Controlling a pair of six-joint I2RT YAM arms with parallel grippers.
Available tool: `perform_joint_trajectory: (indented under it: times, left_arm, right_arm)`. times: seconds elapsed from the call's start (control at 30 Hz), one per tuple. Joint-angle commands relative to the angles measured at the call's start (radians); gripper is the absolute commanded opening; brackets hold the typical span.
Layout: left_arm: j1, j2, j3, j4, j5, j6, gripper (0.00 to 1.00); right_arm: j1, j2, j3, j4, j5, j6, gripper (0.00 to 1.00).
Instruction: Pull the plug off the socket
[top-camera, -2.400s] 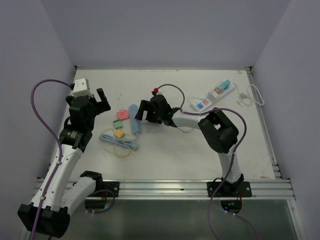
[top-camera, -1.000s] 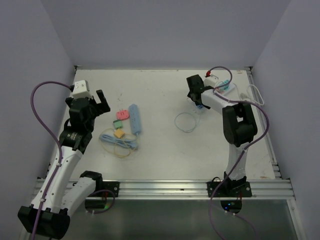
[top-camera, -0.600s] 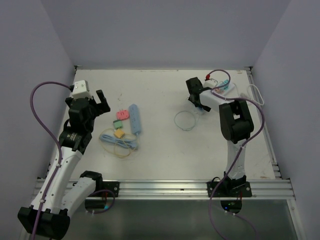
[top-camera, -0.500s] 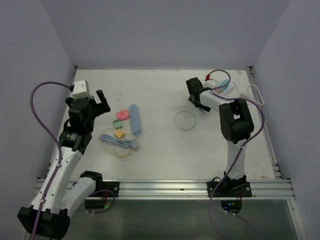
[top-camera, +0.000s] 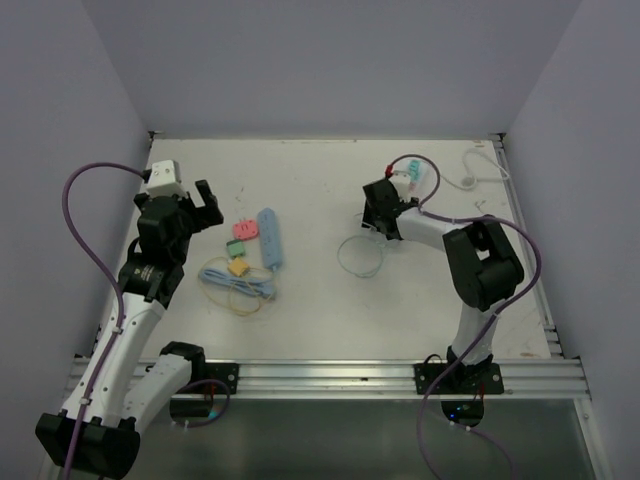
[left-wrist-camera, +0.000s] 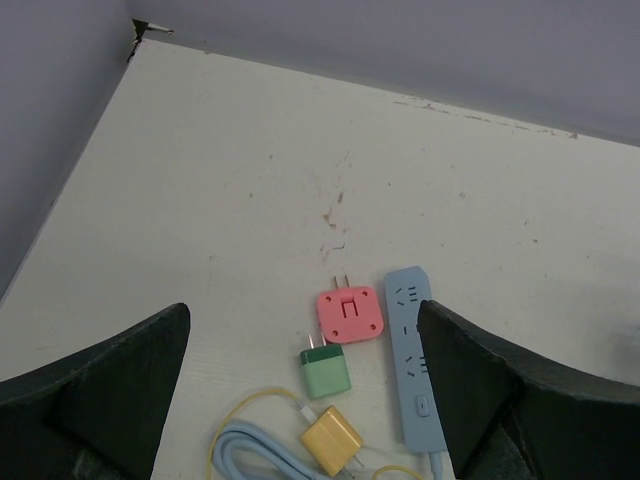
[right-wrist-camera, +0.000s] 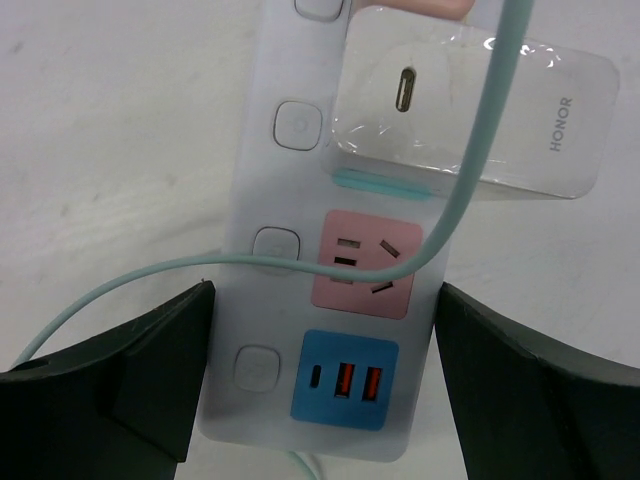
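At the white power strip, the right gripper has its fingers closed, one on each side of the strip, gripping it. A white HONOR charger sits plugged into the strip just above the pink socket, with a teal cable draped across both. The left gripper hangs released above a pink adapter, green plug, yellow plug and blue power strip.

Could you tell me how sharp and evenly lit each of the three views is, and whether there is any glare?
Top external: even, soft light, sharp throughout. Left wrist: the pink plug and blue power strip are crisp, while the near fingers are dark and blurred. Right wrist: the white power strip is sharp, with mild glare on the glossy white charger.
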Motion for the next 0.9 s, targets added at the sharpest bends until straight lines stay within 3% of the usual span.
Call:
perform_joint_trajectory:
  times: [0.0, 0.2, 0.33, 0.5, 0.6, 0.63, 0.7, 0.87]
  left_arm:
    - [0.009, 0.000, -0.010, 0.045, 0.027, 0.021, 1.00]
    - [0.009, 0.001, -0.016, 0.048, 0.064, 0.037, 1.00]
    - [0.009, 0.012, -0.021, 0.051, 0.076, 0.037, 1.00]
    - [0.009, 0.023, -0.021, 0.053, 0.085, 0.035, 1.00]
    - [0.009, 0.030, -0.021, 0.054, 0.090, 0.035, 1.00]
    - [0.009, 0.032, -0.021, 0.054, 0.091, 0.035, 1.00]
    - [0.009, 0.036, -0.021, 0.054, 0.096, 0.035, 1.00]
    - [0.009, 0.046, -0.023, 0.054, 0.096, 0.034, 1.00]
  right_arm:
    - [0.120, -0.058, -0.074, 0.043, -0.220, -0.190, 0.22]
    - [0.255, -0.136, -0.198, 0.083, -0.425, -0.277, 0.20]
    - [0.370, -0.162, -0.224, 0.058, -0.467, -0.314, 0.24]
    - [0.401, -0.216, -0.288, 0.069, -0.507, -0.283, 0.32]
    - [0.405, -0.255, -0.302, 0.054, -0.527, -0.286, 0.43]
    - [0.404, -0.277, -0.304, 0.042, -0.538, -0.289, 0.53]
    - [0.405, -0.301, -0.304, 0.031, -0.544, -0.288, 0.66]
    - [0.405, -0.364, -0.258, -0.040, -0.542, -0.276, 0.84]
